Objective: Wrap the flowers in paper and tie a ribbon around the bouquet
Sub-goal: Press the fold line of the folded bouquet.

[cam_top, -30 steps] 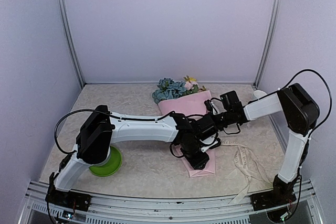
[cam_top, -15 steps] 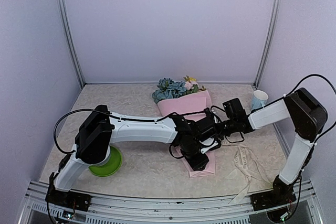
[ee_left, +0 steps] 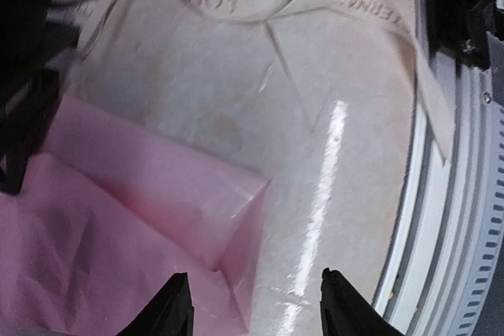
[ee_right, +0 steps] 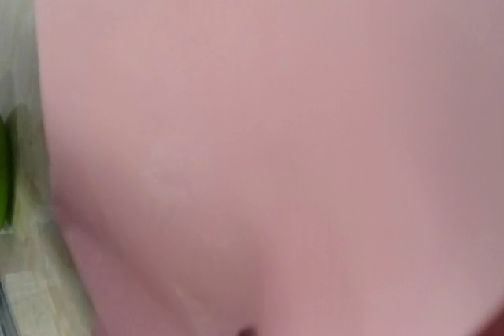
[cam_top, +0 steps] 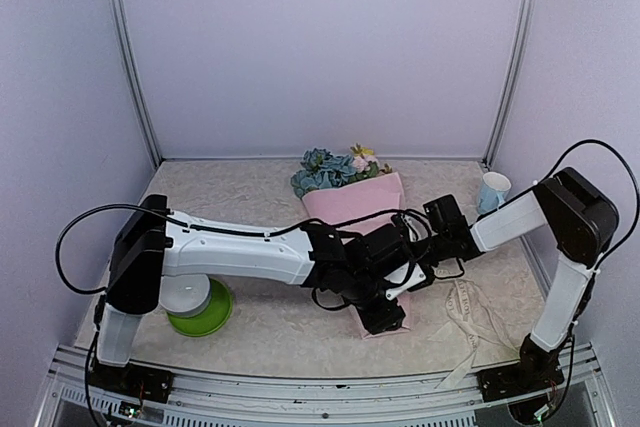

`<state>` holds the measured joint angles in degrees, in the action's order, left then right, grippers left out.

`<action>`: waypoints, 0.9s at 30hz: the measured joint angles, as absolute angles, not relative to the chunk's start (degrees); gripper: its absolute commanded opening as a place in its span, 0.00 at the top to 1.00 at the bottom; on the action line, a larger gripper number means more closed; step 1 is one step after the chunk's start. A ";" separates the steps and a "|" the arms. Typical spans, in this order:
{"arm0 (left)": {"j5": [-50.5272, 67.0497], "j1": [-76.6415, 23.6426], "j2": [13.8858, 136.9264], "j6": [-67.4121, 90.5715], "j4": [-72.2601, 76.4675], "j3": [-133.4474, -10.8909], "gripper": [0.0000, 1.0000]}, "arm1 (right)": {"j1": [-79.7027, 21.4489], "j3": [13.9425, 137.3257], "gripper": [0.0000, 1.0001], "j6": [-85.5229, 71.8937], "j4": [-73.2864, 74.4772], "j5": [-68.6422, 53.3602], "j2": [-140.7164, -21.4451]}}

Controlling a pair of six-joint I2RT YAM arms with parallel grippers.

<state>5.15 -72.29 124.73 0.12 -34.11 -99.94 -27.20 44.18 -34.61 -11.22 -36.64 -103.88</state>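
The left gripper hovers with jaws apart, empty, over the paper's folded narrow end at the lower left of its view. The right gripper is closed; whether it pinches paper I cannot tell. The bouquet lies mid-frame in the top view. The ribbon, lower right, looks limp and light, so it is best pinched near one end.
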 measured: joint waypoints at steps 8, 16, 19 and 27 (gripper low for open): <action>1.28 -78.15 131.35 -6.15 -34.33 -111.72 0.28 | -27.20 44.82 1.00 -34.20 -12.67 -37.67 -105.51; -5.91 -77.28 141.03 -6.42 -43.48 -119.70 0.26 | -27.27 45.28 1.00 -31.51 -11.86 -37.56 -105.54; -7.57 -77.38 141.03 -5.85 -44.58 -120.66 0.30 | -27.68 45.28 1.00 -30.50 -11.60 -37.17 -105.32; -5.48 -77.03 139.37 -6.02 -43.55 -116.73 0.32 | -28.71 45.28 1.00 -29.41 -11.46 -36.01 -104.97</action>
